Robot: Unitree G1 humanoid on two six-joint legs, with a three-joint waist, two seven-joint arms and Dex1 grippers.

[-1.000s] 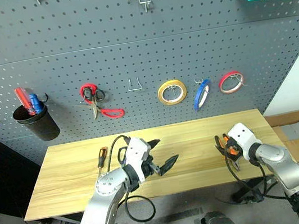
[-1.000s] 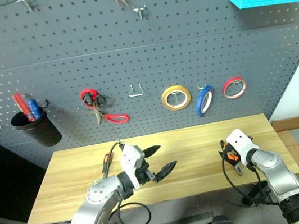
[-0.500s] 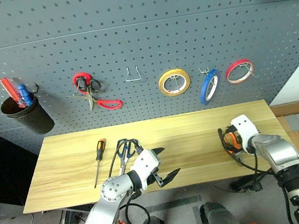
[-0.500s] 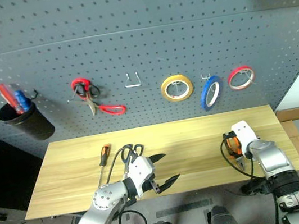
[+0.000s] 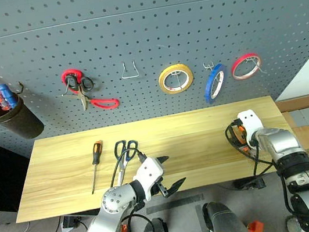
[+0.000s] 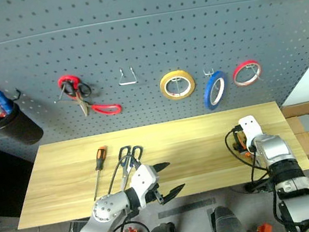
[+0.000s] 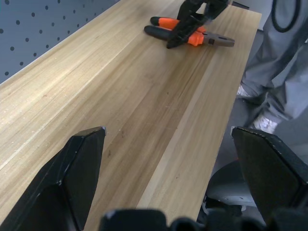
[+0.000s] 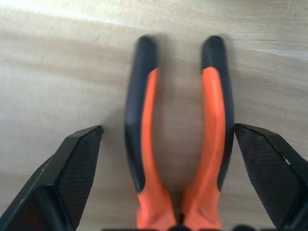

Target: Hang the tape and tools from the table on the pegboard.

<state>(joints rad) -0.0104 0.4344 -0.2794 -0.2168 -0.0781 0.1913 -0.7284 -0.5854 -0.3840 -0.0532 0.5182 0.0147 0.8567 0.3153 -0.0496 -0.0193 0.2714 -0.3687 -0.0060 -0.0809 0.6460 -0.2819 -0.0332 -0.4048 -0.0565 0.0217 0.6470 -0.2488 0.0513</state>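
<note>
Light wood planks make up the table (image 5: 205, 137), which runs beneath the dark grey pegboard (image 5: 131, 43). Toward its left end the screwdriver (image 5: 95, 162) lies with bare wood between it and the left edge, and just to its right lie the blue-handled scissors (image 5: 123, 154). The left gripper (image 5: 168, 174) hangs at the front edge, its fingers spread wide and holding nothing. From there a broad bare stretch of wood reaches to the right end. Near that end the pliers (image 8: 180, 144) lie flat, handles slightly apart, and the right gripper (image 5: 241, 137) is over them with jaws wide, one finger (image 8: 57, 187) outside each handle and not touching either. On the pegboard, the blue tape (image 5: 214, 83) hangs between a yellow roll (image 5: 175, 78) and a red roll (image 5: 246, 66).
</note>
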